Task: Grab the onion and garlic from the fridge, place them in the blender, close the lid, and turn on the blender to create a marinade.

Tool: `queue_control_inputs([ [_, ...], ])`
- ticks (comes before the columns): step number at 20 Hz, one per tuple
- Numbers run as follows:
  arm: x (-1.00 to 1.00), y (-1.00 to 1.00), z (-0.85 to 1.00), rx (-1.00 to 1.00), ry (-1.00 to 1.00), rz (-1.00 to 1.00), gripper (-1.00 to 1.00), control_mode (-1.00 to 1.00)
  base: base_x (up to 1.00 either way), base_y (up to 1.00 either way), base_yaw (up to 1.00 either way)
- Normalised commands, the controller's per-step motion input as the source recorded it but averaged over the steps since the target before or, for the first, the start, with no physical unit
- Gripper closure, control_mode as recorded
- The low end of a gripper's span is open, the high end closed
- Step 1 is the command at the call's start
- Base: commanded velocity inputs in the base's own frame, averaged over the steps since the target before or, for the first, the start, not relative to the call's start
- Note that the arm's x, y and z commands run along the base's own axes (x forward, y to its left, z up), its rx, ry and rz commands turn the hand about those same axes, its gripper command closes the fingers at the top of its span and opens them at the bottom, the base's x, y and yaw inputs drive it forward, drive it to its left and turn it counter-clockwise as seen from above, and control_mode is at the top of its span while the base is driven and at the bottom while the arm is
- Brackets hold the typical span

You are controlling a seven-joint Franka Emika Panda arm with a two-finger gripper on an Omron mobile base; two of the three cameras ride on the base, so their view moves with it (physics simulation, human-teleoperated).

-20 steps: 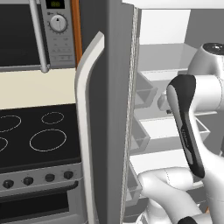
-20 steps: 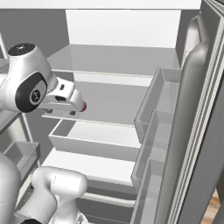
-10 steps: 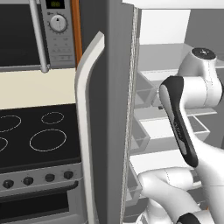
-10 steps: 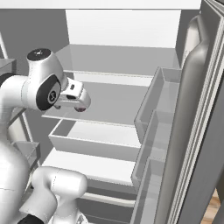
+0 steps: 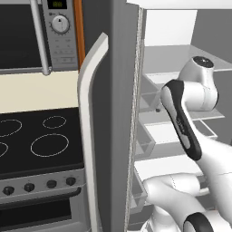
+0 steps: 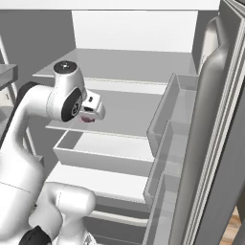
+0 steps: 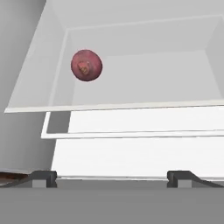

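Reaching into the fridge (image 6: 143,72), the hand (image 7: 111,177), fingers spread and seemingly empty, faces the onion (image 7: 86,65)

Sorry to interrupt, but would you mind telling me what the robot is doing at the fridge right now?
The arm is reaching into the open fridge for the onion, which sits on a see-through grey shelf toward its left side. The end effector is open and holds nothing; it hovers short of the onion. So the onion has not been picked up yet.
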Motion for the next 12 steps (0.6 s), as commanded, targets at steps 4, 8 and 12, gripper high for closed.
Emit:
queue_control_inputs([
  [4,0.7,0.39,-0.1,0.0,0.1,0.08,-1.0,-1.0,0.0,0.0,0.0],
  [8,0.43,0.49,-0.21,0.0,0.16,0.11,-1.0,-1.0,0.0,0.0,0.0],
  [12,0.22,0.08,-0.19,0.0,0.03,0.02,-1.0,-1.0,0.0,0.0,0.0],
])
